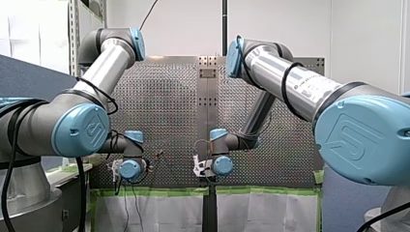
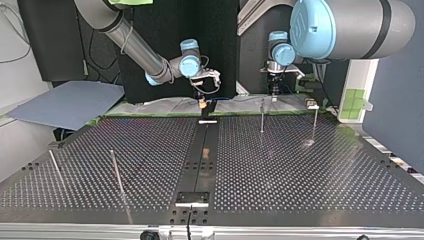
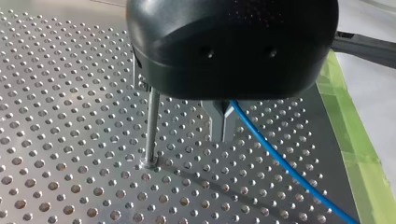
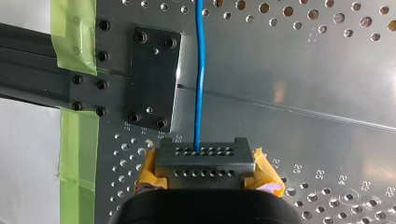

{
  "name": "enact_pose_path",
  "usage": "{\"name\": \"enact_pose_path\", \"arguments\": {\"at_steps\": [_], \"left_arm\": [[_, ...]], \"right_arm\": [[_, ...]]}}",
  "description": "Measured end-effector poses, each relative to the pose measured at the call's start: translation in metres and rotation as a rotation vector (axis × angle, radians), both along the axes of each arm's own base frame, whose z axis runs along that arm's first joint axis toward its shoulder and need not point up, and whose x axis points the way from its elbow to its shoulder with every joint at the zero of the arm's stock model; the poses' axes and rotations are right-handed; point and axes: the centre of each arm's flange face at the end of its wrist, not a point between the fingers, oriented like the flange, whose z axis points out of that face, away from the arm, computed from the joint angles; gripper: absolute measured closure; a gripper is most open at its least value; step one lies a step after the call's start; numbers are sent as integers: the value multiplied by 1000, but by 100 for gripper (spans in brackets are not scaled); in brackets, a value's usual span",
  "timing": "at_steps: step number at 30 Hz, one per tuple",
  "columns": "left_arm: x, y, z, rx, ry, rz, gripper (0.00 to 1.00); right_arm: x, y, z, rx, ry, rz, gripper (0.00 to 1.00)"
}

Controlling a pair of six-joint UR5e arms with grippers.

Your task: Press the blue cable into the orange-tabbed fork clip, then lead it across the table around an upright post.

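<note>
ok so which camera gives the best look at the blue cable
The right wrist view: the blue cable runs straight and unhidden into my right hand. The left wrist view shows a slanting stretch running from my left hand. In the front and top views I cannot make it out.

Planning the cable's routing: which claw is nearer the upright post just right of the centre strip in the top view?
Left. My left claw hangs just behind that post, slightly to its right in the top view; my right claw is to its left, beyond the centre strip.
</note>
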Motion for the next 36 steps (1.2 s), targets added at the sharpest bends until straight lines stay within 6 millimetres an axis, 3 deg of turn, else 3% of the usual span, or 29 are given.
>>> {"name": "enact_pose_path", "arguments": {"at_steps": [15,25,36], "left_arm": [[-2,-1,11,-1,-10,-7,100],[-13,23,47,-87,-86,63,100],[-17,22,90,-176,-201,40,100]], "right_arm": [[-1,-1,0,0,1,-3,100],[1,-1,2,-3,-2,-1,100],[5,-1,4,-4,-9,1,100]]}}
